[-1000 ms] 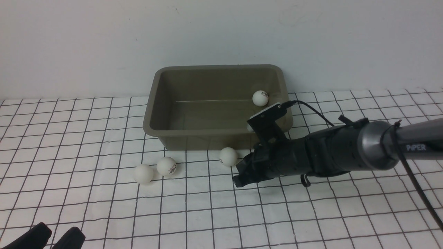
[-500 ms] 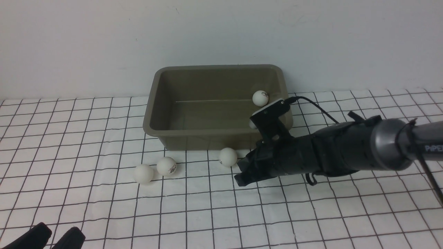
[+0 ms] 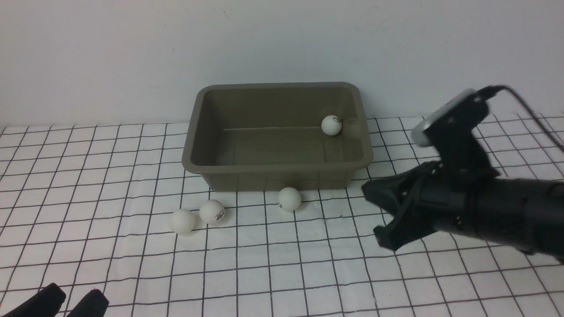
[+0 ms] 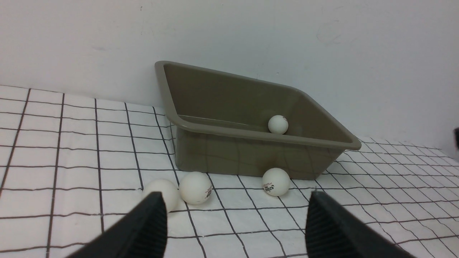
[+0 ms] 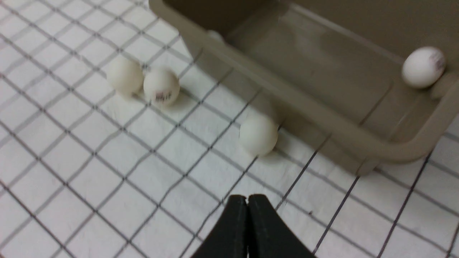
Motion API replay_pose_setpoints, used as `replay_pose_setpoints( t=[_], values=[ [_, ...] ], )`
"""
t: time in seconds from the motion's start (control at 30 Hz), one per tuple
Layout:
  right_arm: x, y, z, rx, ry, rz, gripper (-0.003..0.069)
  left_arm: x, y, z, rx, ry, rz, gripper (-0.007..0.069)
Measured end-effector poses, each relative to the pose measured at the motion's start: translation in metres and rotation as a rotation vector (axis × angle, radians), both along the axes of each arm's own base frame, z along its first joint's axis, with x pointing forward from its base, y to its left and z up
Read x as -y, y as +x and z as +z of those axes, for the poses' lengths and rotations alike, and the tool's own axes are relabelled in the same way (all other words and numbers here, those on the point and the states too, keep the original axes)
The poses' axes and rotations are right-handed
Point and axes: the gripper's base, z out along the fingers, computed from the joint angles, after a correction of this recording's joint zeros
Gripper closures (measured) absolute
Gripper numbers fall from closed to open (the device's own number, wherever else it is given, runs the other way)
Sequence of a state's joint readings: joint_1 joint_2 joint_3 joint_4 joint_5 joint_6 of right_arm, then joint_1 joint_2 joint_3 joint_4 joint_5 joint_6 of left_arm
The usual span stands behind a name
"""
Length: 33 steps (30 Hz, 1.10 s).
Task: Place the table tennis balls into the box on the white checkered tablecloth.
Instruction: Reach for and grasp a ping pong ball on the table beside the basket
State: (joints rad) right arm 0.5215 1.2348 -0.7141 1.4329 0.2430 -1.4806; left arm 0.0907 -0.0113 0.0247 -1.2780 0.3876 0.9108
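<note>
- Black left hand (image 3: pixel 72 299), nearest you at the bottom edge of the front view: fingers spread wide, nothing between them. It has no part in this pick, so leave it parked.
- White checkered tablecloth (image 3: pixel 264 273): slightly wrinkled. Expect a light ball to roll at the first touch.
- Right hand (image 5: pixel 247 199): fingers clenched tip to tip and empty, held above the cloth off the box's front right corner. You look to be between picks. Open it fully before you descend, not beside a ball.
- Plain ball (image 3: pixel 183 221) and logo ball (image 3: pixel 212 211): side by side on the cloth, apparently touching. Lifting one will likely nudge the other, so save this pair for later.
- Third ball (image 3: pixel 289 199): just beside the box's front wall; I cannot tell whether it touches.
  - It is the closest ball to the right hand and the likely next pick.
  - Line the fingers up along the wall so neither wedges between ball and box.
  - Come straight down and close gently on its widest part.
- Olive-grey box (image 3: pixel 273 178): farthest back, near the wall, with a fourth ball (image 3: pixel 331 125) inside at its far right corner. One of four is in. Release low over the bare floor of the box to limit bounce.
</note>
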Motion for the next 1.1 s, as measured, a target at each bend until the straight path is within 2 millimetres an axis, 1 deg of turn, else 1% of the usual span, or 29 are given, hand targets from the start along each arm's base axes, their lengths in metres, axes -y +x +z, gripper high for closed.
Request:
replay_pose_setpoints(
  t=[0.03,0.1,0.17,0.2,0.27,0.37,0.47,0.57,0.6,0.7,0.77,0.87,0.93,0.97,1.03,1.07,1.1],
  values=[
    [0.002,-0.002,0.005,0.009,0.019,-0.015,0.0675,0.000,0.000,0.000,0.001,0.004,0.000,0.0155],
    [0.009,-0.008,0.025,0.046,0.102,-0.076,0.0675,0.000,0.000,0.000,0.005,0.002,-0.002,0.0155],
    [0.011,-0.010,0.035,0.052,0.157,-0.100,0.0675,0.000,0.000,0.000,0.007,0.001,-0.003,0.0155],
    [0.014,-0.015,0.048,0.075,0.205,-0.106,0.0675,0.000,0.000,0.000,0.007,0.001,-0.003,0.0155],
    [0.015,-0.022,0.066,0.119,0.250,-0.078,0.0675,0.000,0.000,0.000,0.007,0.003,-0.004,0.0155],
    [0.015,-0.026,0.071,0.132,0.262,-0.055,0.0675,0.000,0.000,0.000,0.007,0.003,-0.004,0.0155],
    [0.013,-0.028,0.071,0.148,0.232,-0.014,0.0675,0.000,0.000,0.000,0.007,0.003,-0.004,0.0155],
    [0.007,-0.034,0.068,0.199,0.119,0.122,0.0675,0.000,0.000,0.000,0.007,0.003,-0.004,0.0155],
    [0.007,-0.035,0.067,0.203,0.102,0.140,0.0675,0.000,0.000,0.000,0.007,0.003,-0.004,0.0155],
    [0.002,-0.043,0.059,0.140,0.044,0.253,0.0675,0.000,0.000,0.000,0.007,0.003,-0.005,0.0155],
    [0.002,-0.043,0.057,0.124,0.023,0.262,0.0675,0.000,0.000,0.000,0.007,0.003,-0.005,0.0155],
    [0.007,-0.046,0.043,0.065,-0.147,0.299,0.0675,0.000,0.000,0.000,0.007,-0.001,-0.005,0.0155],
    [0.015,-0.045,0.035,0.028,-0.267,0.276,0.0675,0.000,0.000,0.000,0.007,-0.001,-0.005,0.0155],
    [0.018,-0.044,0.033,0.017,-0.296,0.254,0.0675,0.000,0.000,0.000,0.007,-0.001,-0.005,0.0155],
    [0.031,-0.037,0.029,-0.018,-0.364,0.137,0.0675,0.000,0.000,0.000,0.007,-0.001,-0.005,0.0155],
    [0.041,-0.032,0.029,-0.022,-0.397,0.056,0.0675,0.000,0.000,0.000,0.007,-0.001,-0.005,0.0155],
    [0.044,-0.030,0.029,-0.037,-0.382,0.009,0.0675,0.000,0.000,0.000,0.007,-0.001,-0.005,0.0155]
  ],
)
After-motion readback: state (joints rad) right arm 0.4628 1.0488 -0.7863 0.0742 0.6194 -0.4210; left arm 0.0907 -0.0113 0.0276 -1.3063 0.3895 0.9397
